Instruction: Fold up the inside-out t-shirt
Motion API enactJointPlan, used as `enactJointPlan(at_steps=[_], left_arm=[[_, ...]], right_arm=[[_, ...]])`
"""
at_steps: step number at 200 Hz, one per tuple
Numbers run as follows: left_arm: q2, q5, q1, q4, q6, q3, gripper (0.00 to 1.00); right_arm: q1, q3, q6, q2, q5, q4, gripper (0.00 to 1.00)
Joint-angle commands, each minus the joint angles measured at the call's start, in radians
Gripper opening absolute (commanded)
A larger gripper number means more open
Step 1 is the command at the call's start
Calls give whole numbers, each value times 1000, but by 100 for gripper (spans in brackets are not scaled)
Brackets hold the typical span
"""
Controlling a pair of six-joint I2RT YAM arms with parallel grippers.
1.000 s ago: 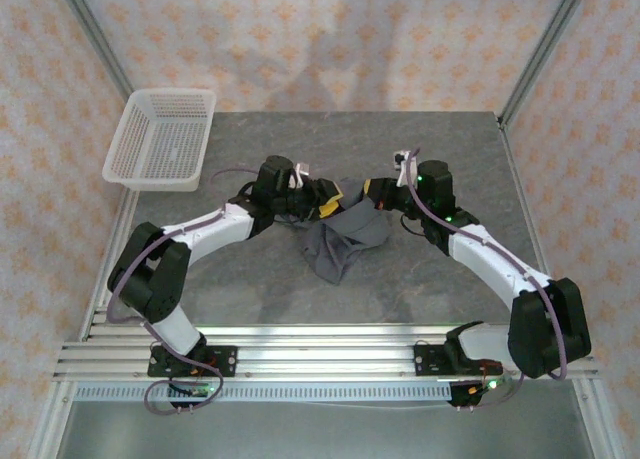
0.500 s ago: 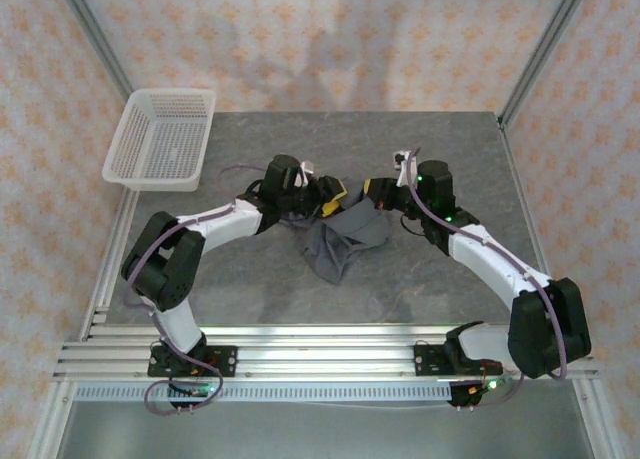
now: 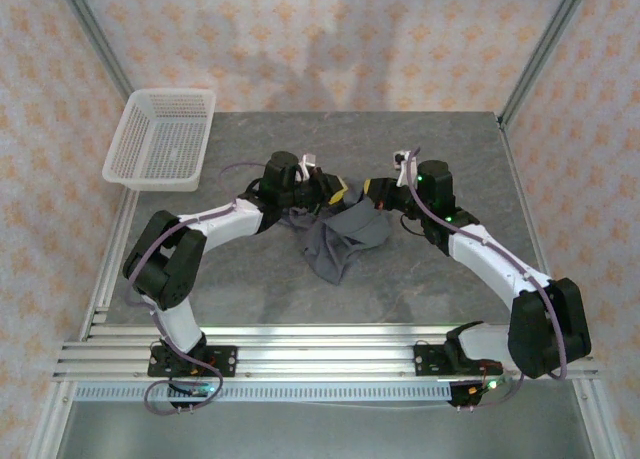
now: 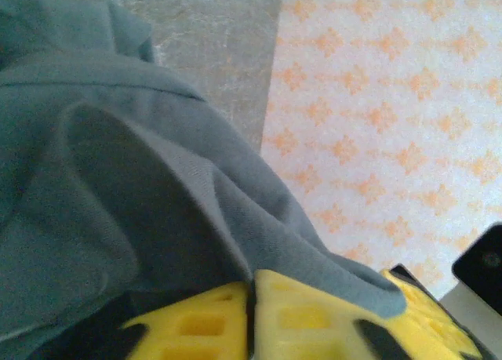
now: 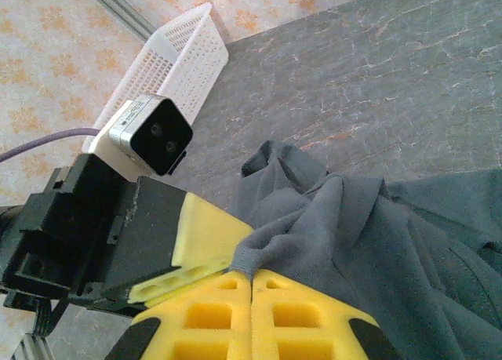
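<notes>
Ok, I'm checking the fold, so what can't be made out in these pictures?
Top view: dark slate-grey cloth t-shirt bunched; sleeves, collar too small to tell.
Left wrist view: how left claw pinches it; cloth drapes over.
Right wrist view: shirt beyond right claw cut off by edges.
</notes>
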Motion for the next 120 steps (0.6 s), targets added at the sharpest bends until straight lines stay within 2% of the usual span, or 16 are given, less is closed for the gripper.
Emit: enactJointPlan(at_steps=[1,19,43,53,66,74,95,106,120], left_arm=[[-56,32,0,58,3,49,0],[-90,24,1,32,12,80,0],[-118,26,0,-20,18,136,0],[-125,23,-3,-34,19,148,0],[-127,21,-2,-52,24,162,0],[-123,21,-4,-72,37,174,0],[-108,18,-8,-127,74,203,0],[-100,15,-11,-143,83,213,0],[-89,13,-14,-153,88,229,0]], right_arm=[[-5,1,5,-11,13,30,0],[-23,-36,5,10,38,39,0],[-62,-79,15,55,-36,76,0],[-62,-74,-2,54,-24,46,8],[-63,-68,-13,25,0,14,24],[-62,-71,-15,-15,22,4,27],[-26,-115,-67,-197,165,38,33],[59,-130,-161,-282,297,47,35],[179,-103,-250,-306,423,14,35]])
